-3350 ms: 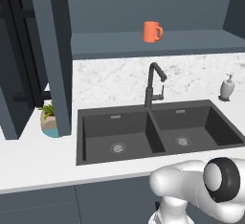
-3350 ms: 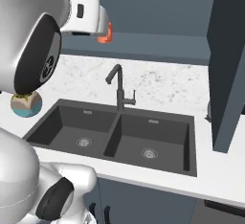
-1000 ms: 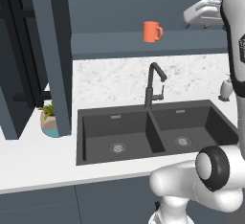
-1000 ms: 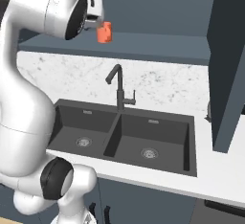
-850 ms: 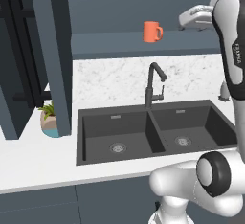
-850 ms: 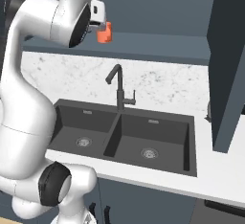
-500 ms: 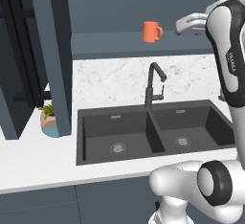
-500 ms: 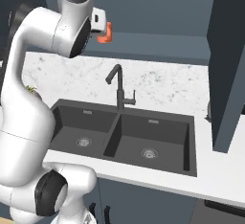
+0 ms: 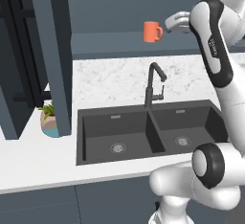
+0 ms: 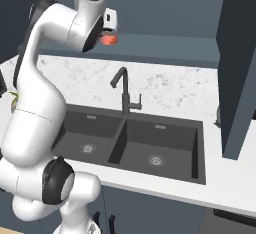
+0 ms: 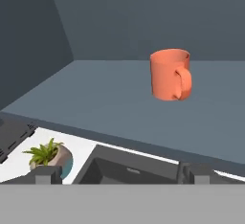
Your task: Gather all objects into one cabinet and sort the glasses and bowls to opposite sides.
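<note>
One of the glasses, a small glossy orange mug (image 9: 152,31), stands upright on the floor of the open slate-grey wall cabinet (image 9: 110,43) above the sink. In the hand view the mug (image 11: 170,73) is ahead and slightly right, its loop handle turned toward the camera. My gripper (image 9: 175,23) hovers just right of the mug at shelf height, apart from it. It is open, the dark fingertips (image 11: 48,173) wide apart with nothing between them. From the right base view the hand (image 10: 111,19) covers most of the mug (image 10: 109,40). The bowls are out of view.
An open cabinet door (image 9: 50,50) with black bar handles hangs at the left, and another door (image 10: 240,73) at the right. Below are a dark double sink (image 9: 148,132), a black faucet (image 9: 153,84), and a small teal plant pot (image 9: 49,120) on the white counter.
The arm has swung left and slightly down, bringing the hand from the far right up close to the orange mug. The jaws have stayed open and the mug has not moved.
</note>
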